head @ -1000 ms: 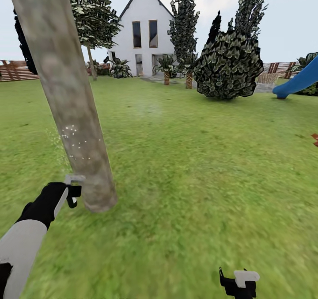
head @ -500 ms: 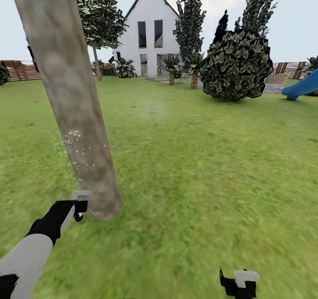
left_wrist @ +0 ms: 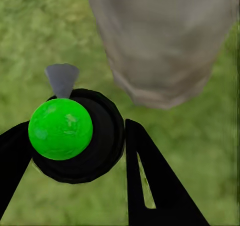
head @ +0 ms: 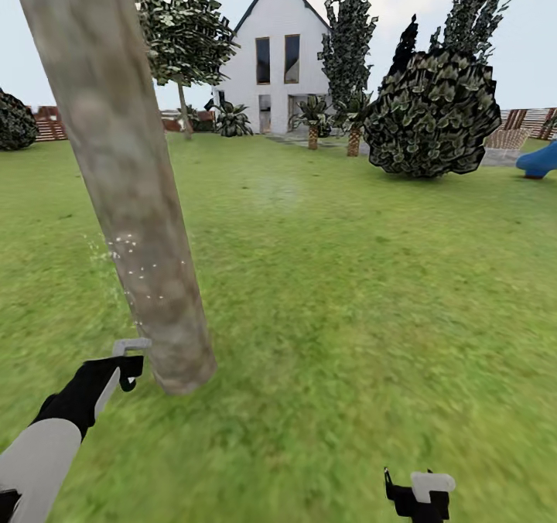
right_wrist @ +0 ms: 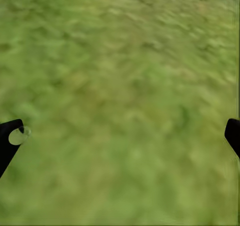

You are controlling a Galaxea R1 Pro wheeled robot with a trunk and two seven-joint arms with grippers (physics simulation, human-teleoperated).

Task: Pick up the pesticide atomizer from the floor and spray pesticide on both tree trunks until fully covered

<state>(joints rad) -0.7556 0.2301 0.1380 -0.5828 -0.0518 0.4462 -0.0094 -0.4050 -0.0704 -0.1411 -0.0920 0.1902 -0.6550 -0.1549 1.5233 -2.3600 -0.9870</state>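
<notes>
Left hand (head: 124, 368) grips the atomizer (left_wrist: 75, 136) just beside the trunk (head: 131, 198), at its seven o'clock near the base. Droplets fleck only the lower trunk, so coverage looks partial. Right hand (head: 418, 500) hangs released over grass.

Tree trunk (head: 131, 190): thick, pale grey-brown, mottled, leaning slightly, rooted in lawn (head: 348, 291); white droplets speckle lower part. Atomizer (left_wrist: 62, 128): black body, green ball top, grey nozzle, gripped in left tool (head: 128, 364) just beside trunk base.
</notes>
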